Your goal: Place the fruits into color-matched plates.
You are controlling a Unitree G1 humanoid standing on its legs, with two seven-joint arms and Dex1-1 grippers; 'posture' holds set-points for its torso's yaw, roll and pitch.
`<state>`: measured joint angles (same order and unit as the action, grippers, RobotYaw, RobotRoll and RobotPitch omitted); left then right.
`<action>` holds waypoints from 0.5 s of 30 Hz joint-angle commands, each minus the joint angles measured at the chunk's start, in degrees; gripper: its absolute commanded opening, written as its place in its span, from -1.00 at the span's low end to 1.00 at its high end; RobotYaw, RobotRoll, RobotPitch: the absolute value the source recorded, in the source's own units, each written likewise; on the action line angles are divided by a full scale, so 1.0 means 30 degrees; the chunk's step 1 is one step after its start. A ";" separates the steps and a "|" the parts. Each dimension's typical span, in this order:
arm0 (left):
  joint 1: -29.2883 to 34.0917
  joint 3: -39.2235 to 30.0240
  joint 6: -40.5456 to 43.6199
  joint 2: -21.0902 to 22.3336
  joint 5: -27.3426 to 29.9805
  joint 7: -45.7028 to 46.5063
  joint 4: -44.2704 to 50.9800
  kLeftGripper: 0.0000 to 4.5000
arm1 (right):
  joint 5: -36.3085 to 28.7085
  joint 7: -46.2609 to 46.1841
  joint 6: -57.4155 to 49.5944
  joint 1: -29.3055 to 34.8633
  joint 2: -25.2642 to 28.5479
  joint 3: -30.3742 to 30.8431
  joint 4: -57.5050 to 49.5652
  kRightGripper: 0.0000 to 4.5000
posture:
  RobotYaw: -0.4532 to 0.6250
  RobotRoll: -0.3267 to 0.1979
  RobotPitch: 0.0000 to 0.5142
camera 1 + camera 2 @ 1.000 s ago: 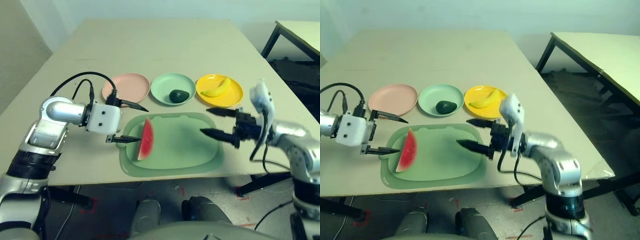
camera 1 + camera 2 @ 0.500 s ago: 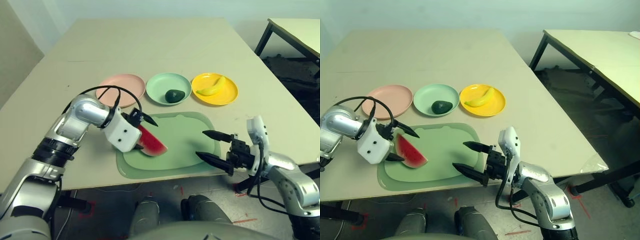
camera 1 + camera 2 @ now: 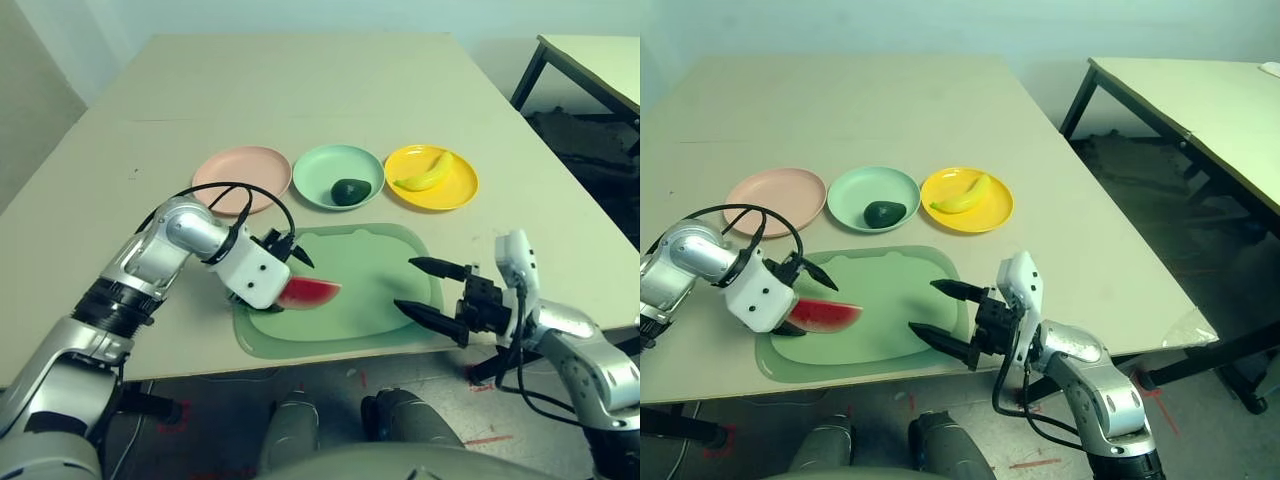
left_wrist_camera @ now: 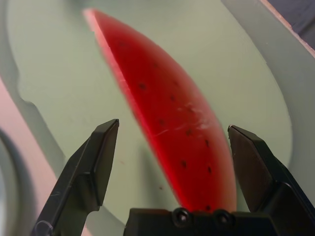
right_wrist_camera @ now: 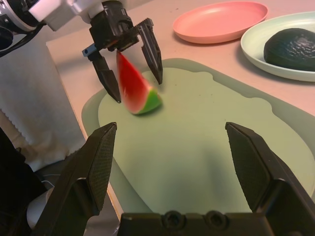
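From the head camera I see the watermelon wedge lying on the green mat, at the mat's left end, with my left gripper straddling it, fingers spread wide and nothing clamped. The right gripper hangs open at the mat's right edge, well apart from the wedge, so the left arm is plainly the nearer. Beyond the mat, the pink plate sits bare; the avocado is in the mint plate and the banana in the yellow plate.

My left wrist camera shows the wedge running slantwise between the two fingers, its far end leaning left, neither touching it, as far as I can tell.

My right wrist camera adds the side-on look: the wedge stands tilted on the mat, rind down, between the left fingers.
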<state>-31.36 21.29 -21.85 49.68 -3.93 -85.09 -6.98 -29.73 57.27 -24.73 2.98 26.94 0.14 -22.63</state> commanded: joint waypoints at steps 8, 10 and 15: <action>-0.0089 0.0610 0.1079 -0.0998 -0.1830 0.1479 0.0053 1.00 | -0.0101 -0.0112 0.0432 -0.0008 0.0382 0.0530 0.0193 0.98 | -0.20 0.25 -0.68; -0.0085 0.0650 0.1138 -0.1103 -0.1909 0.1519 0.0040 1.00 | -0.0063 -0.0169 0.0483 0.0062 0.0367 0.0632 0.0143 0.98 | -0.21 0.25 -0.68; 0.0033 0.0734 0.1477 -0.1250 -0.1806 0.1321 0.0140 0.82 | -0.0144 -0.0328 0.0496 0.0134 0.0364 0.0678 0.0048 1.00 | -0.22 0.25 -0.68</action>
<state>-32.02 21.54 -18.11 46.39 -8.64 -80.76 -6.30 -29.74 56.62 -23.65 3.04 27.70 1.46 -22.32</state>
